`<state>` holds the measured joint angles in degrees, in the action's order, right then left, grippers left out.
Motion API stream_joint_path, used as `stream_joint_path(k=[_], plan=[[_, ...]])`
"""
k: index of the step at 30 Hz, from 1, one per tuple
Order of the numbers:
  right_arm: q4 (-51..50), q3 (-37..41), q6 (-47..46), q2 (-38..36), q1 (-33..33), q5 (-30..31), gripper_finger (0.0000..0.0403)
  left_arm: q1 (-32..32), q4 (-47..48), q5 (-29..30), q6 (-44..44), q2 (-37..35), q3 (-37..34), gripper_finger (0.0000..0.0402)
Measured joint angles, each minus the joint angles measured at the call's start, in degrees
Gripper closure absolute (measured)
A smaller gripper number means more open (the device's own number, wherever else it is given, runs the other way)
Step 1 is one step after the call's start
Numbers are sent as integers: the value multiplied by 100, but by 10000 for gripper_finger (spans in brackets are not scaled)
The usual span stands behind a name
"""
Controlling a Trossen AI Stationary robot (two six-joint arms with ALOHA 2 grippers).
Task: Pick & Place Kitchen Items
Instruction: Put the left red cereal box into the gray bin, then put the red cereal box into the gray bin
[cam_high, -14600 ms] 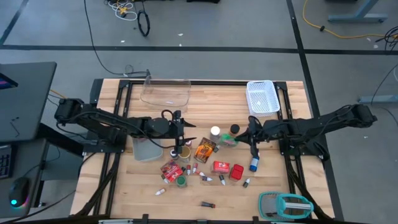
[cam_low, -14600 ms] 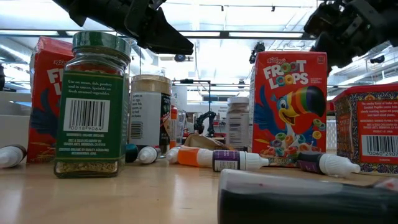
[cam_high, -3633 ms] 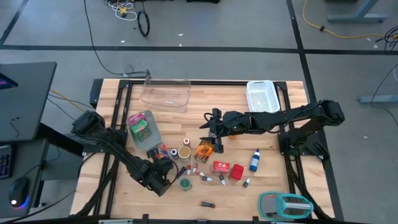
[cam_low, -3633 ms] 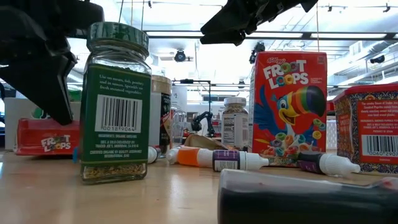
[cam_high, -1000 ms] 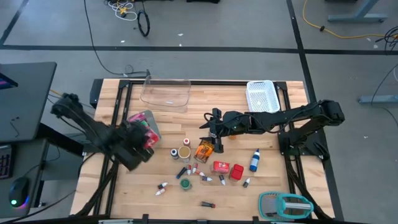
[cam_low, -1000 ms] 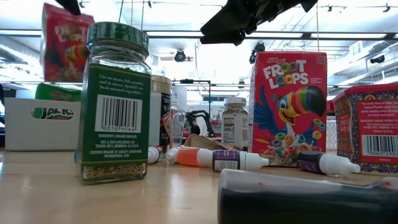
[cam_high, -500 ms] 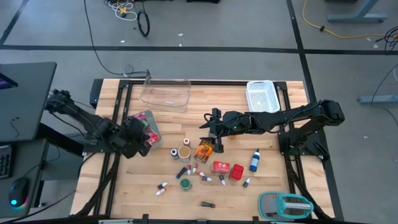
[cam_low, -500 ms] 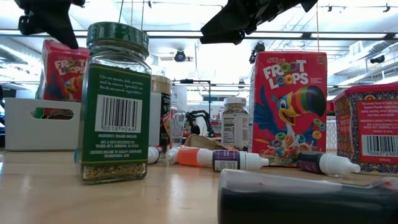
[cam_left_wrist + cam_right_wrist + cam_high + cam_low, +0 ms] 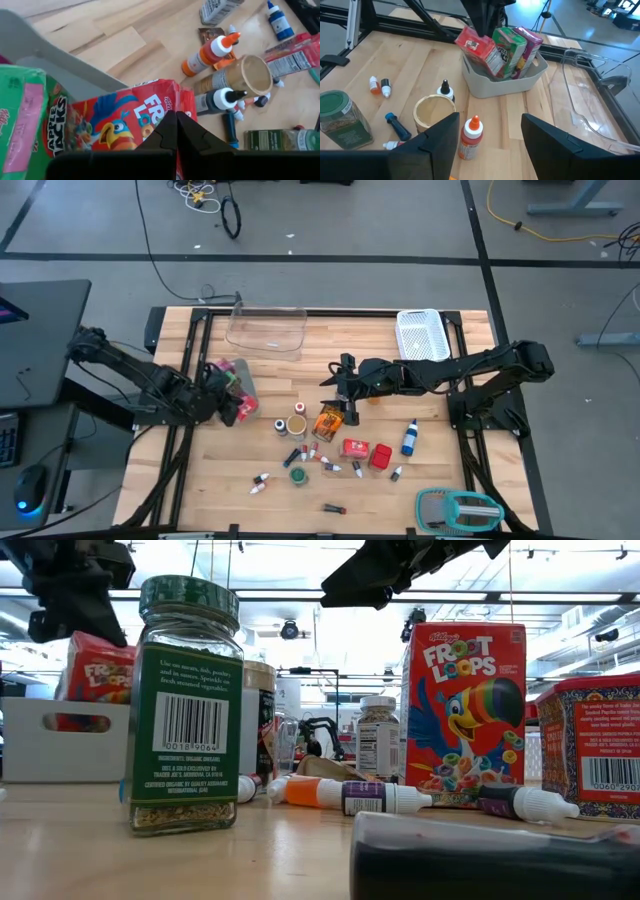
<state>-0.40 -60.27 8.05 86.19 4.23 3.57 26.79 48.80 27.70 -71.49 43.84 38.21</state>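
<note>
The small red cereal box [image 9: 476, 47] sits tilted in the grey plastic bin [image 9: 520, 84], beside a green box [image 9: 510, 45] and a pink one [image 9: 531, 41]. The left end effector [image 9: 176, 131] is clamped shut right over that red box. Across the wooden tabletop [image 9: 350, 340], the right end effector [image 9: 338, 390] hovers with jaws spread, holding nothing, above the orange packet [image 9: 327, 422].

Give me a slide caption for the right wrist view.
Left gripper lowers a red cereal box into the grey bin beside green and pink boxes.
</note>
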Motion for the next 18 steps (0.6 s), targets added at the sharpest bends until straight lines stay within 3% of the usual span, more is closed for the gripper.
stream_joint_path(k=[6,18], plan=[[0,0,0,0,-2,0,179,0,89,-83,42,-210,-15,397],[44,0,2,0,0,-2,179,0,587,-121,201,-58,-17,308]])
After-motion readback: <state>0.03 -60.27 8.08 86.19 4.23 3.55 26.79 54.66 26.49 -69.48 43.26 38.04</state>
